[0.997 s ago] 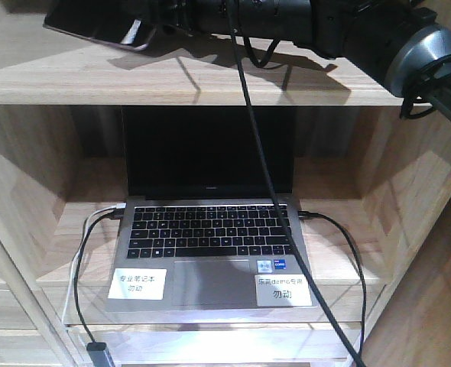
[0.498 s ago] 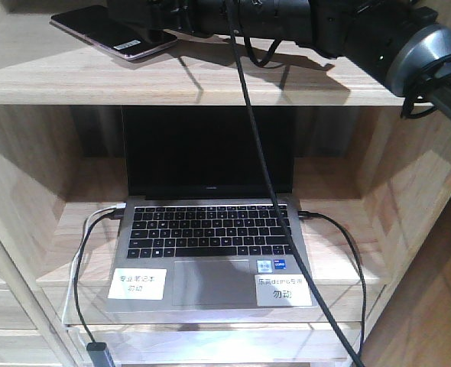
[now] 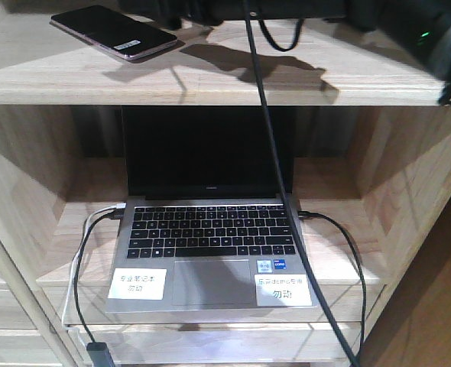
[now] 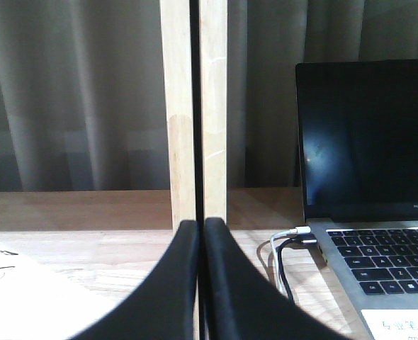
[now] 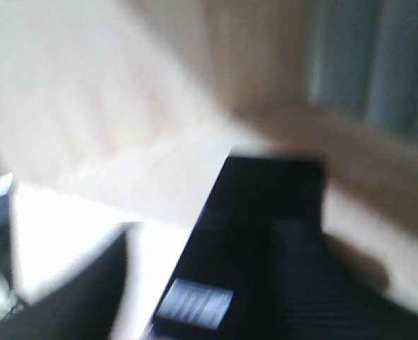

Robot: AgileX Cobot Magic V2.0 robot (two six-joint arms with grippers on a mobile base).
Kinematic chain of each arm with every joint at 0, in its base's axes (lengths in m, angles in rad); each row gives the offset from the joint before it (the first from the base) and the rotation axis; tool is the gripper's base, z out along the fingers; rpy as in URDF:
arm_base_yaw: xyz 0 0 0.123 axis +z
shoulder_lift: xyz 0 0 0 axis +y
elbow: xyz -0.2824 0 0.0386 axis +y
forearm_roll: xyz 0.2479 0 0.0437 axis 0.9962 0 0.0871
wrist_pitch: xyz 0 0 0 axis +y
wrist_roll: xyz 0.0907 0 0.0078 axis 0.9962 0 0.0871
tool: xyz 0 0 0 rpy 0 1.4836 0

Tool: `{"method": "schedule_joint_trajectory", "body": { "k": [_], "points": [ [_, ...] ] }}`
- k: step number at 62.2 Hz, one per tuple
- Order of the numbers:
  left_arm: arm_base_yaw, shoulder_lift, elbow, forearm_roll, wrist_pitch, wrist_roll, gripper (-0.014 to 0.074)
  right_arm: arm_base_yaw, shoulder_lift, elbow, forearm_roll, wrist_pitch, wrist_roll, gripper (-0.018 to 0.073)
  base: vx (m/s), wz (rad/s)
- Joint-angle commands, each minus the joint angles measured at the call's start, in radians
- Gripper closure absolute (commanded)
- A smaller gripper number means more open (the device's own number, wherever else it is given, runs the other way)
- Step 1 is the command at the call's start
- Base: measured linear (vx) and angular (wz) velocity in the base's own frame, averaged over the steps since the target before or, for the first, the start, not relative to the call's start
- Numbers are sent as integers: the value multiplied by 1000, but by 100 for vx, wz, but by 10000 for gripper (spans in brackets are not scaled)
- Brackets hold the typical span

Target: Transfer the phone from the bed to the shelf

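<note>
We found the light natural-wood shelf of thick pale planks (image 3: 210, 80) filling the front view, its grain plain on every board. In its lower bay sat an open silver laptop with black keys (image 3: 210, 252), screen dark, two white labels on the palm rest and a black cable (image 3: 340, 237) plugged in at its right side; a second black cable (image 3: 287, 191) hung down across the front of it. The thin glossy black phone with a pinkish edge (image 3: 115, 32) lay flat on the top plank toward the left, its small white sticker at the near end, with nothing holding it. The right arm's dark body (image 3: 409, 27) stretched along the top edge of the view, just right of the phone. Our right wrist view was badly blurred: the right gripper (image 5: 195, 283) stood with its jaws spread wide, the phone (image 5: 251, 234) lying below between them. The left gripper (image 4: 200, 283) had its black jaws pressed together on nothing, before a pale wooden upright (image 4: 193, 106) and grey curtains (image 4: 74, 92).
</note>
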Motion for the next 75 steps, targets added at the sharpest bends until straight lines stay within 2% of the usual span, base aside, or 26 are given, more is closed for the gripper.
{"method": "schedule_joint_trajectory", "body": {
  "k": [1, 4, 15, 23, 42, 56, 75],
  "points": [
    [-4, -6, -25, -10, -72, -9, 595, -5, -74, -30, -36, 14, 60, 515, 0, 0],
    [-4, -6, -25, -10, -72, -9, 595, -5, -83, -30, -57, 22, 74, 577, 0, 0],
    [-4, -6, -25, -10, -72, -9, 595, -4, -135, -16, -98, 11, 97, 564, 0, 0],
    [-4, -6, -25, -10, -72, -9, 595, -4, -209, 73, -103, -62, 95, 564, 0, 0],
    [-4, -6, -25, -10, -72, -9, 595, -4, -467, 455, -96, -289, 30, 564, 0, 0],
    [-4, -6, -25, -10, -72, -9, 595, -4, -690, 753, -98, -496, 30, 564, 0, 0],
    [-4, -6, -25, -10, -72, -9, 595, -4, -967, 1103, -100, -616, 29, 564, 0, 0]
  ]
}}
